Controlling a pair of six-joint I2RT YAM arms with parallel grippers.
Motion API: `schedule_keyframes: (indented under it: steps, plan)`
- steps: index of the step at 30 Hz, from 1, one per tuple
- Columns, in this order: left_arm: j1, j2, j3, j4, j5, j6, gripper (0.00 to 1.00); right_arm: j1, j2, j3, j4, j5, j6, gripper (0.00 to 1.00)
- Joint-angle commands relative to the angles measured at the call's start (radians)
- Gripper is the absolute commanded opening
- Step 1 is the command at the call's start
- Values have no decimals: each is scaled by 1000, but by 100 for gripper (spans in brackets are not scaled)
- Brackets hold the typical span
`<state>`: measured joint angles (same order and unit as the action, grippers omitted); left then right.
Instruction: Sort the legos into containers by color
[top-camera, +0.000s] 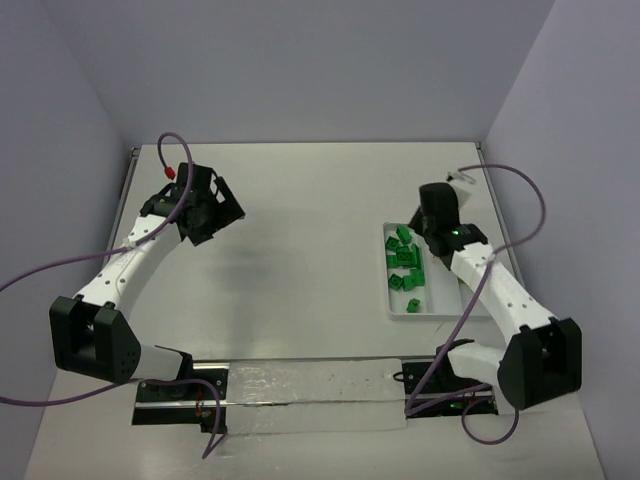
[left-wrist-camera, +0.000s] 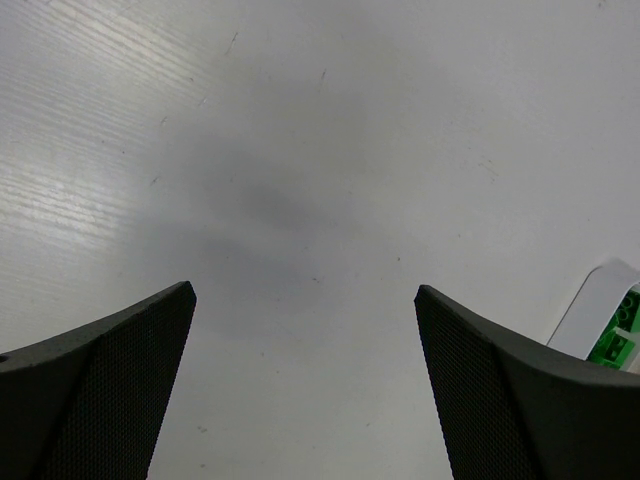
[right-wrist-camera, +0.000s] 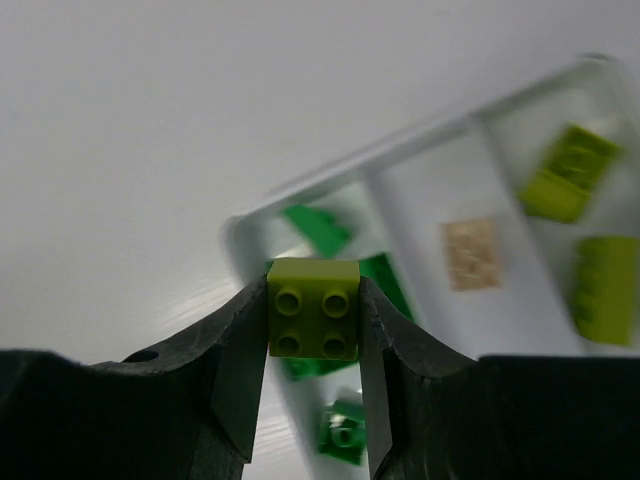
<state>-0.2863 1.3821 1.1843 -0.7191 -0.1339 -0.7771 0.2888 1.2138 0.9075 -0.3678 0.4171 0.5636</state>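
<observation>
The right hand (right-wrist-camera: 313, 345) pinches one yellow-green lego (right-wrist-camera: 313, 300) over the far end of the tray (right-wrist-camera: 262, 205). The left hand (left-wrist-camera: 303, 295) hangs spread wide over the bench (left-wrist-camera: 300, 150), well apart from the tray.

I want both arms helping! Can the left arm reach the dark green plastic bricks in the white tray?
Probably not yet. The left end effector hangs open far from the white plastic tray, and the right arm overhangs it.

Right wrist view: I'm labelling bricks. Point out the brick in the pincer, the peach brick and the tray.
yellow-green brick (right-wrist-camera: 313, 308): right wrist view, centre of studded face.
peach brick (right-wrist-camera: 472, 254): right wrist view, middle of top.
white tray (right-wrist-camera: 350, 167): right wrist view, far rim.
</observation>
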Motion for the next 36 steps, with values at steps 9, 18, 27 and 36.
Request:
schedule_keyframes:
  steps: [9, 18, 27, 36]
  plan:
    - [3, 14, -14, 55, 120, 75, 99, -454, -325, -237, -158, 32, 145, 0]
    - [2, 51, 45, -24, 140, 132, 99, -531, -310, -291, -215, 12, 209, 3]
    - [2, 85, 123, -109, 88, 154, 99, -574, -325, -321, -312, 56, 363, 20]
    - [1, 94, 173, -155, 37, 153, 99, -614, -217, -281, -319, 60, 350, 63]
